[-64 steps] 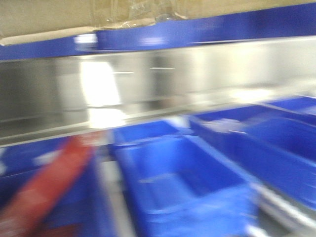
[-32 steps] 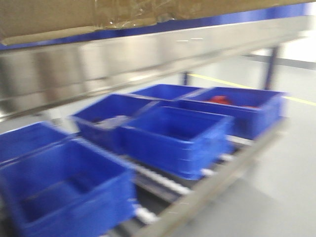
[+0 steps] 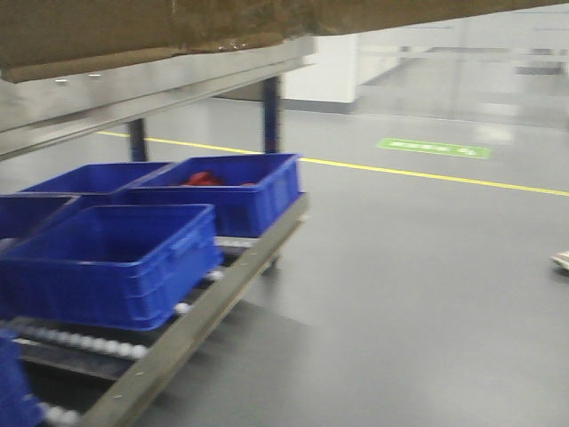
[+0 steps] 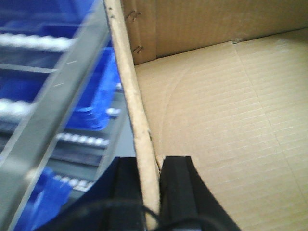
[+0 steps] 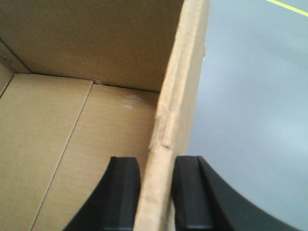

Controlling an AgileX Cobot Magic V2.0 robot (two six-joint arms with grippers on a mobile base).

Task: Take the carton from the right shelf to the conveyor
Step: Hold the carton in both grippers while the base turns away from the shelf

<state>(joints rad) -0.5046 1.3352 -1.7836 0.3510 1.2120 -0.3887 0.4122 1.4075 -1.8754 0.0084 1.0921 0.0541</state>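
Here, I am clamping left jaws and right jaws on opposite carton [image 5: 72,120] walls; swinging is risking tears between them.

Right shelf [image 3: 133,84] now leftward (open floor [image 3: 400,294] beyond)

Brown carton [image 3: 124,27] fills top edge, above shelf rail [image 3: 151,89]; blue bins [image 3: 116,258] on rollers [image 3: 89,342] below.

No legible text anywhere; green floor sign [image 3: 433,148] bears white marks, too blurred.
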